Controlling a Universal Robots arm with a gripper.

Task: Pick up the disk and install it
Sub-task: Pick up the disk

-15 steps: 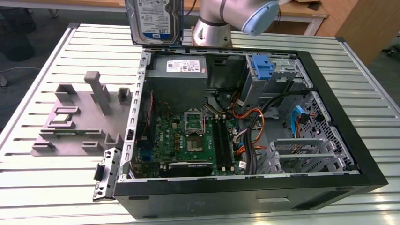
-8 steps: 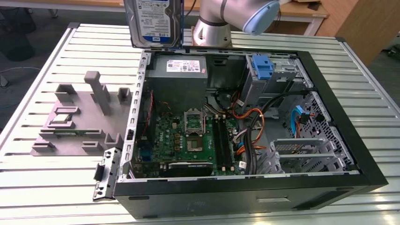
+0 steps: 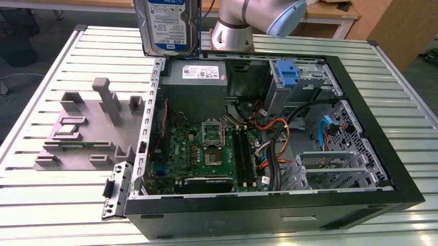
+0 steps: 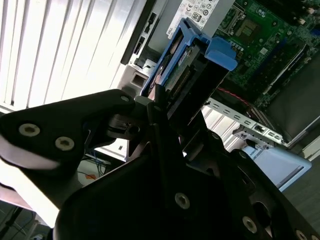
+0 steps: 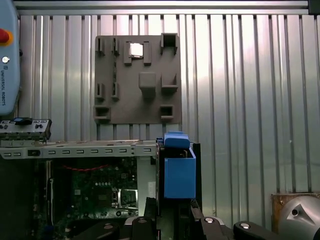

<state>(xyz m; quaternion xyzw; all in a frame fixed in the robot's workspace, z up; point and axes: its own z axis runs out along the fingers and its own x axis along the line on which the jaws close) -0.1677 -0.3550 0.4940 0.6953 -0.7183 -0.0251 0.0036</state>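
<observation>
Up close in the second wrist view, the gripper (image 4: 170, 107) is clamped on the disk (image 4: 192, 60). The disk juts straight out from between the fingers, its long axis in line with them. In the exterior view it hangs upright above the case (image 3: 405, 190) corner by the power supply (image 3: 195, 77). The blue bracket (image 3: 287, 72) sits farther toward that view's right.

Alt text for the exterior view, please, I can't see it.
The disk hangs upright, label facing the camera, near the far corner of an open computer case on a slatted metal table. A grey fixture lies on the exterior view's left.
</observation>
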